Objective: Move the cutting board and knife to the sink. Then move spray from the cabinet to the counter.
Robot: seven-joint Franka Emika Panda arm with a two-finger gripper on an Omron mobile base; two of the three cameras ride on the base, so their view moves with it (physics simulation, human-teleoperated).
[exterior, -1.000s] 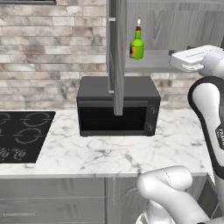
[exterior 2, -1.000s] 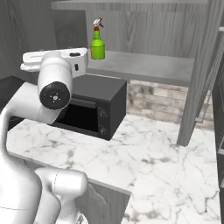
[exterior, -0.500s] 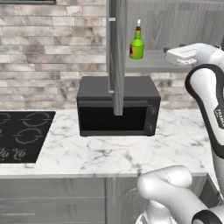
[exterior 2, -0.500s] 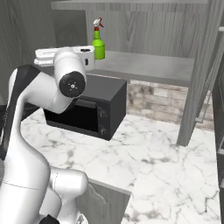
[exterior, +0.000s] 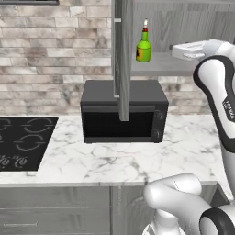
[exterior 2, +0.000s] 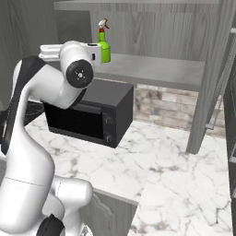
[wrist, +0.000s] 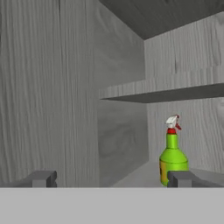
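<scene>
The spray is a green bottle with a red neck and white nozzle. It stands upright on the shelf of the open grey cabinet, also seen in the right base view as the spray. My gripper is open and empty, level with the shelf. In the hand view the spray stands ahead, just above the right fingertip and apart from it. The white hand hovers to the right of the bottle. The marble counter lies below. Cutting board, knife and sink are out of view.
A black microwave sits on the counter directly under the cabinet shelf. The open cabinet door hangs edge-on in front of it. A black stovetop lies at the left. Grey drawers run below the counter.
The hand has risen a little and moved along the shelf closer to the spray. The jaws have stayed open. The bottle has not moved.
</scene>
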